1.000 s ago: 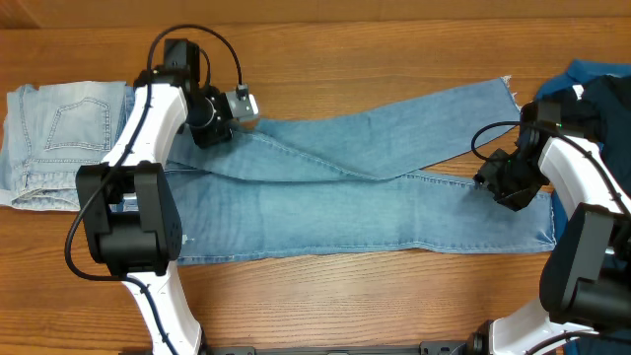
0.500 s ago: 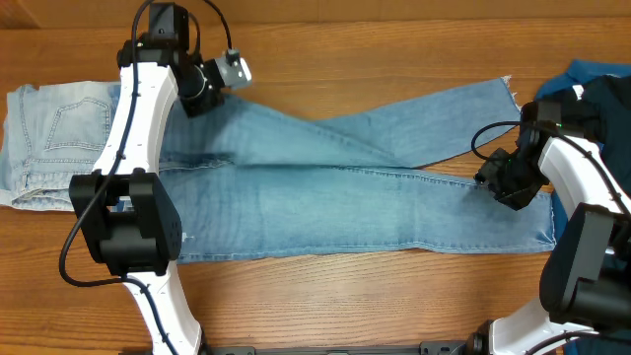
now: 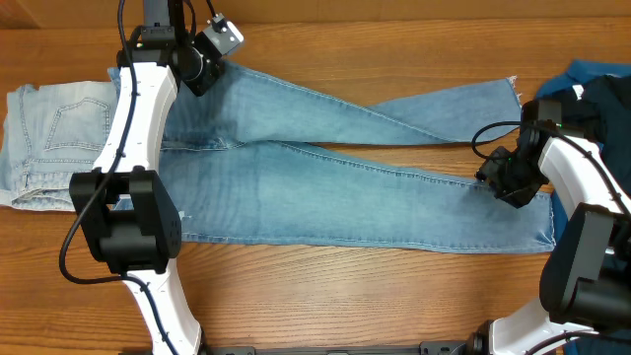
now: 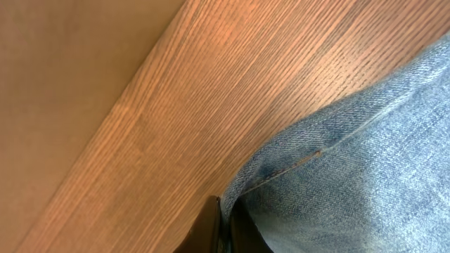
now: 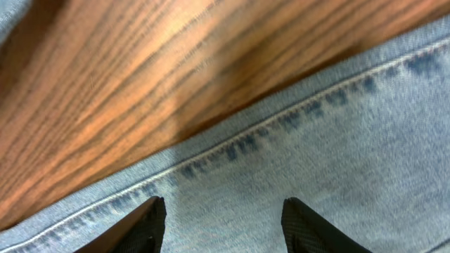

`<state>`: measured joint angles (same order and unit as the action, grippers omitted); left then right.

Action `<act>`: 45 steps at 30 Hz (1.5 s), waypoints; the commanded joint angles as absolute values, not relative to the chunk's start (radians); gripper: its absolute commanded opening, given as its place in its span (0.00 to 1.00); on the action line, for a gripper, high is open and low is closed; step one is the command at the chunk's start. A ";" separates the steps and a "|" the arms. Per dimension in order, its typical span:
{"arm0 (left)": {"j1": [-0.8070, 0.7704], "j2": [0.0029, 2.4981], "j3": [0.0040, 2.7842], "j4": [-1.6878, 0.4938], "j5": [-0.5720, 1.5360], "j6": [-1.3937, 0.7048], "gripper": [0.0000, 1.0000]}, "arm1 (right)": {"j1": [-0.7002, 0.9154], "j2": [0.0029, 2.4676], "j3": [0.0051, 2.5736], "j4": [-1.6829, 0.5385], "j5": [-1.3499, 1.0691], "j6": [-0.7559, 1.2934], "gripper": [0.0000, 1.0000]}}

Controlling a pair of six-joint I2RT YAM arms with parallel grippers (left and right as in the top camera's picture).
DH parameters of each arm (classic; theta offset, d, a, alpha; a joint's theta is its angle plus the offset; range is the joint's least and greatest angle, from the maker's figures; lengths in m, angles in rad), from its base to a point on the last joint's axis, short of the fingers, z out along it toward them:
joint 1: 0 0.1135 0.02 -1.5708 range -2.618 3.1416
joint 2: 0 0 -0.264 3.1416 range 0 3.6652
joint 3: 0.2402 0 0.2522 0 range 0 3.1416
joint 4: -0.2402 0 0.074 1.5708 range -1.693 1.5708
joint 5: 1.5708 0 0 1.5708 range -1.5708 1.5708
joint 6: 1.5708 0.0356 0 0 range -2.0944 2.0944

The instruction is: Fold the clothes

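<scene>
Pale blue denim jeans (image 3: 325,192) lie flat across the brown wood-grain counter (image 3: 375,39), waist to the left, legs running right. The far leg angles away from the near one, so they form a narrow V.

Left gripper (image 3: 200,71) is on the far side edge of the jeans, near the top of the far leg. In the left wrist view the left gripper (image 4: 223,228) is pressed together with a stitched denim edge (image 4: 309,158) pinched between its dark fingers. The cloth rises off the wood there. Judgement: the edge is held up and outward to draw the far leg straight before a fold.

Right gripper (image 3: 500,182) is over the near leg, close to the hem end. In the right wrist view the right gripper (image 5: 221,225) is spread, with a side seam (image 5: 281,123) running across just ahead of the fingertips. Nothing is held. I cannot tell if the tips touch the cloth. Judgement: it is on its way to pick up the far leg while the other arm holds that leg's upper edge.

Folded stack of lighter denim jeans (image 3: 54,143) sits at the left edge, back pocket up; likely finished. Dark blue cloth garment (image 3: 601,84) is bunched at the right edge, likely waiting.

No brand, label or writing can be read in any view.
</scene>
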<state>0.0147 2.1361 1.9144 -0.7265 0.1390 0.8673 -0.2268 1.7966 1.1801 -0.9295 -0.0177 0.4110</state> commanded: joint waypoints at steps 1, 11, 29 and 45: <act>0.022 2.187 1.944 -0.728 0.150 0.829 0.04 | -0.225 1.796 1.199 -0.880 -0.008 0.378 0.56; 0.020 2.181 1.955 -0.728 0.078 0.807 0.04 | -0.255 1.796 1.199 -0.596 -0.290 0.842 0.56; 0.018 2.059 1.956 -0.736 0.078 0.807 0.04 | -0.192 1.970 1.198 -0.352 -0.413 0.965 0.52; 0.018 2.059 1.956 -0.759 0.078 0.807 0.04 | -0.218 1.953 1.199 -0.261 -0.280 1.098 0.61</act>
